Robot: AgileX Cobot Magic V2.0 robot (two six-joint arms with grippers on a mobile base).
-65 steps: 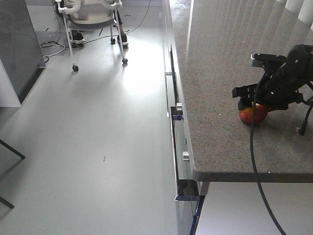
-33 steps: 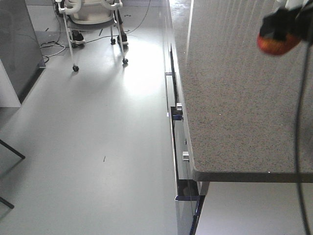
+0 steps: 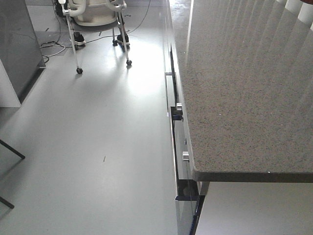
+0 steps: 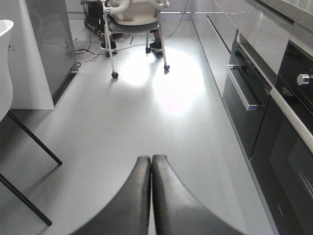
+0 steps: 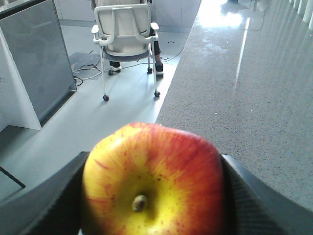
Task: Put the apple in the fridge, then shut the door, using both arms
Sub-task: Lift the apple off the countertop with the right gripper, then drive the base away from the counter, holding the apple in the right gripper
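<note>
The apple (image 5: 151, 181), red with a yellow patch around its stem end, fills the lower middle of the right wrist view. My right gripper (image 5: 154, 198) is shut on it, a black finger pressing on each side, and holds it in the air above the counter's edge. My left gripper (image 4: 151, 160) is shut with nothing in it, its fingertips touching, low over the grey floor. A tall dark grey appliance with a white side, apparently the fridge (image 5: 34, 63) (image 4: 49, 44) (image 3: 19, 44), stands at the far left. I cannot make out its door. Neither arm shows in the exterior view.
A speckled grey counter (image 3: 244, 88) runs along the right, with drawer handles (image 3: 177, 110) and dark oven fronts (image 4: 288, 122) below it. A white wheeled chair (image 3: 95, 14) (image 4: 134, 19) (image 5: 124, 29) stands at the far end of the aisle. Thin black legs (image 4: 29, 147) slant at left.
My right gripper has lifted the apple off the counter and carried it up out of the exterior view. The wheeled chair has shifted slightly.
</note>
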